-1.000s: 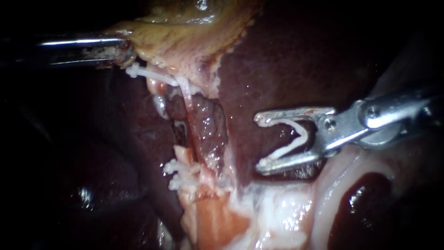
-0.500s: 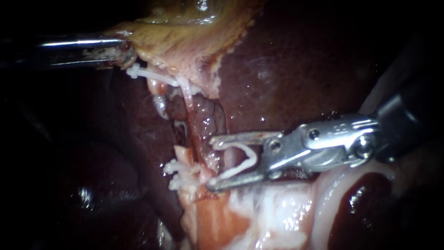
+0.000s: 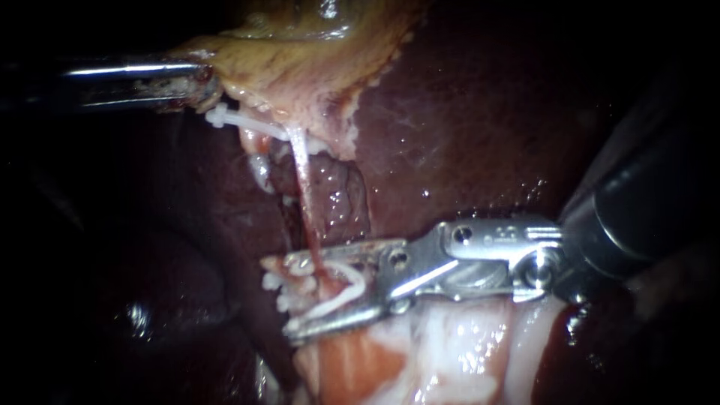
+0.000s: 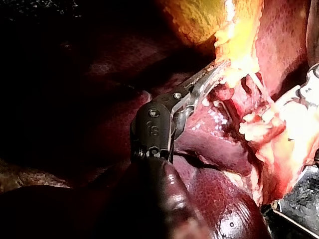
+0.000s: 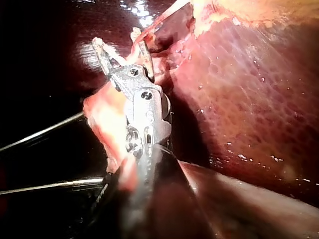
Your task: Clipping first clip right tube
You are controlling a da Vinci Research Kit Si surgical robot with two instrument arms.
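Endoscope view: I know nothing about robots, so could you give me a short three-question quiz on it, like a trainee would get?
1. True or false: the right instrument carries an open white clip, and the tube runs into the clip's opening.
2. What does the left instrument grip? A) the tube B) the gallbladder C) nothing
3. Fill the gap: the broad dark red surface beside the tube is the ____.
Key: 1 true; 2 B; 3 liver.

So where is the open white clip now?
Endoscope view, lower centre: the open clip is held by the right instrument, around the thin tube.
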